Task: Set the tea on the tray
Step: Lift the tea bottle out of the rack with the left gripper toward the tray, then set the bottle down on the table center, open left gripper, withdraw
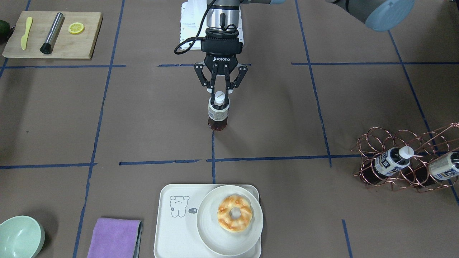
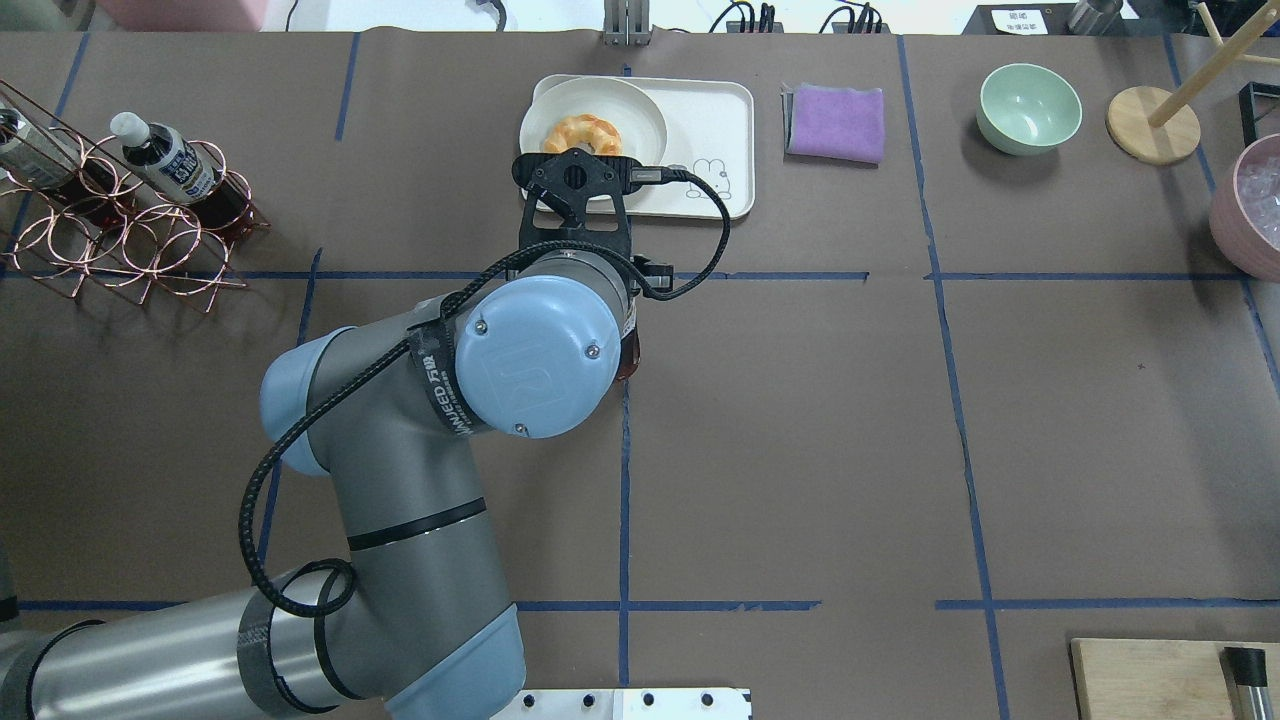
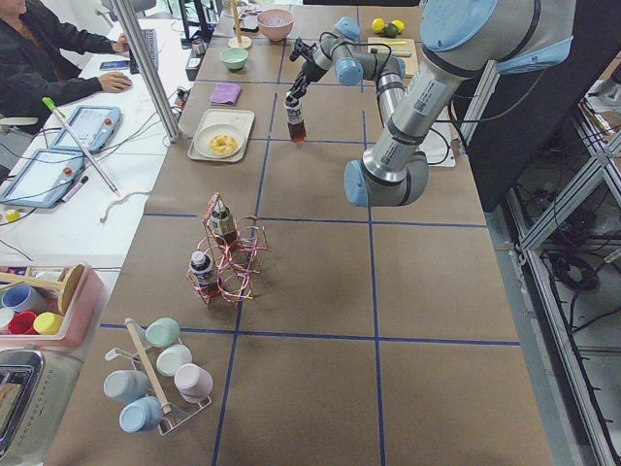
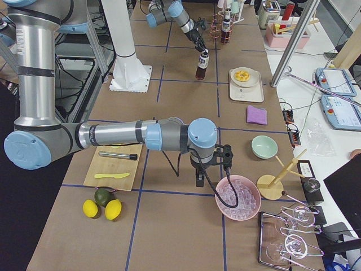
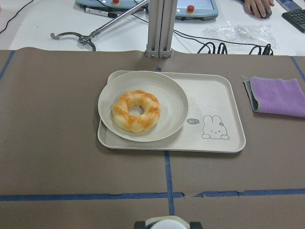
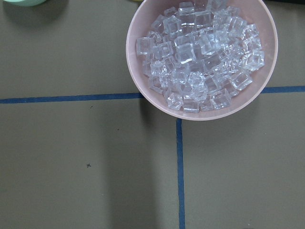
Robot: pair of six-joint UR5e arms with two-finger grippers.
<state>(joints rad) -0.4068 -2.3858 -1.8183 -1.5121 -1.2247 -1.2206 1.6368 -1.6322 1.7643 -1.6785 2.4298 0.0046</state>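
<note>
The tea bottle with white cap and brown liquid stands upright at the table's middle. My left gripper comes down from above, shut on its neck just under the cap. I cannot tell if the base touches the table. The cap shows at the bottom edge of the left wrist view. The cream tray with the bear drawing lies beyond it, also seen in the left wrist view; its bear side is bare. My right gripper shows only in the exterior right view; it is open.
A round plate with a doughnut fills one half of the tray. A purple cloth and green bowl lie beside the tray. A copper wire rack holds two bottles. A pink bowl of ice sits under my right wrist.
</note>
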